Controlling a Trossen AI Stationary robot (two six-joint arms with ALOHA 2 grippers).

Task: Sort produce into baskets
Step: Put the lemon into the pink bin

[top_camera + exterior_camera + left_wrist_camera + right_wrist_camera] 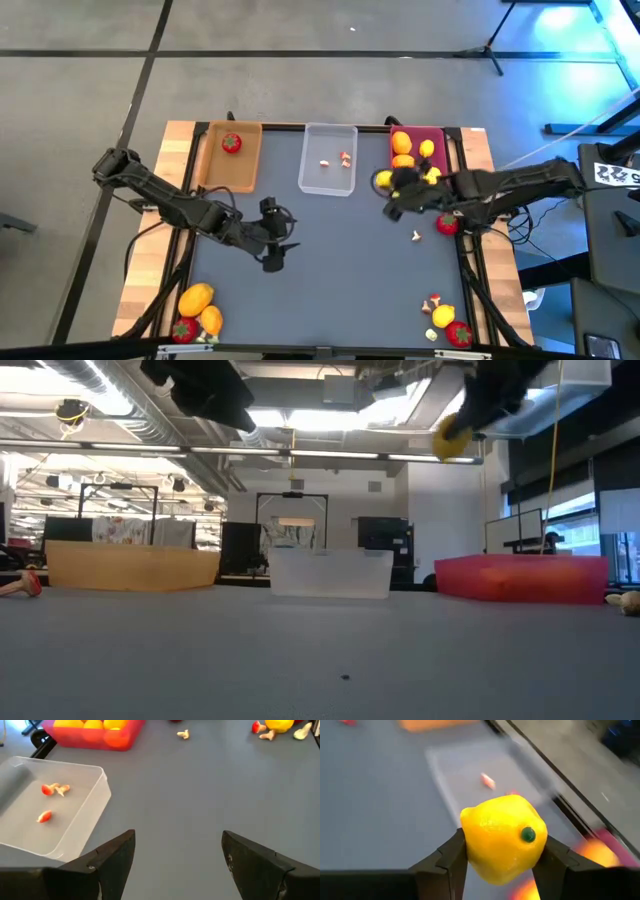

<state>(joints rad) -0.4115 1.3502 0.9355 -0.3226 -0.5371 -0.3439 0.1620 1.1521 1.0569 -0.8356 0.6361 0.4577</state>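
My right gripper [392, 186] is shut on a yellow lemon-like fruit [502, 837], high above the table just in front of the gap between the clear tray [328, 180] and the magenta tray [437, 138]. The magenta tray holds several yellow and orange fruits [403, 146]. The tan tray [245, 172] holds a red strawberry [231, 143]. The clear tray holds small mushroom bits [54, 789]. My left gripper [274, 250] is open and empty over the bare table left of centre, also shown in its wrist view [177, 845]. My right gripper pinches the yellow fruit between its two fingers, one on each of its opposite sides [470, 851]. The fingers come from the table's right side, slanting down. The fruit is lifted clear of the table, as the low view [452, 438] shows, its green dot [528, 835] facing the wrist camera.
Loose produce lies at the near left corner [197, 310] and the near right corner [445, 318]. A mushroom bit [416, 236] and a strawberry [446, 224] lie right of centre, under my right arm. The table's middle is bare grey.
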